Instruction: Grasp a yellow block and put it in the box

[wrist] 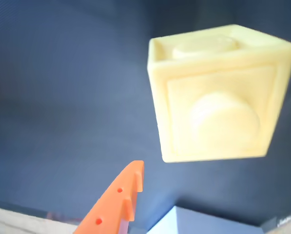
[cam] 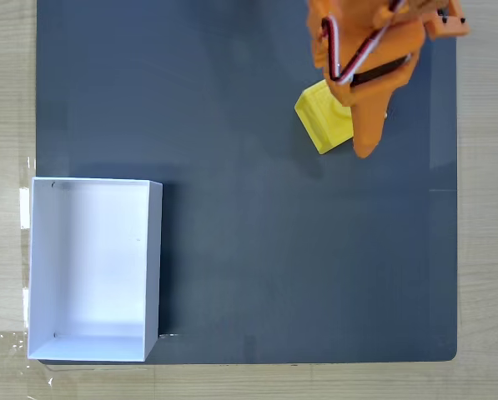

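I see the block [cam: 319, 119] in the upper right of the fixed view on the dark mat [cam: 257, 250], its right part hidden under the orange gripper [cam: 361, 137]. In the wrist view the block [wrist: 218, 97] looms blurred at upper right, one toothed finger [wrist: 118, 202] apart from it; I cannot tell how wide the fingers stand. The box [cam: 154, 250] sits lower left, well apart.
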Available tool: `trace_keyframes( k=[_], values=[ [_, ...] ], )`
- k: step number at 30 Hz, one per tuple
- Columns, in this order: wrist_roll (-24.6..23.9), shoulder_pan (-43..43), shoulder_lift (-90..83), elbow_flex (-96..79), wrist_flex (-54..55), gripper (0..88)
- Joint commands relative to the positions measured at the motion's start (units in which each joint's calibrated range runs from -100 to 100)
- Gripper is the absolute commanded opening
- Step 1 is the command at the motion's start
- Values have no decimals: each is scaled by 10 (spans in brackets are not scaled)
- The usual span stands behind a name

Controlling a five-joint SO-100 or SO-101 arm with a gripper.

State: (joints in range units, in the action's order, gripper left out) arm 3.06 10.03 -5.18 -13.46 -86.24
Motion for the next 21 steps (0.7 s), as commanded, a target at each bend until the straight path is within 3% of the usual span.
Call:
trace_keyframes(
  k=[1,10,21],
  values=[
    [22,-4,41,52,-30,473],
    [62,0,136,56,-22,497],
    [59,12,193,57,31,488]
  ],
)
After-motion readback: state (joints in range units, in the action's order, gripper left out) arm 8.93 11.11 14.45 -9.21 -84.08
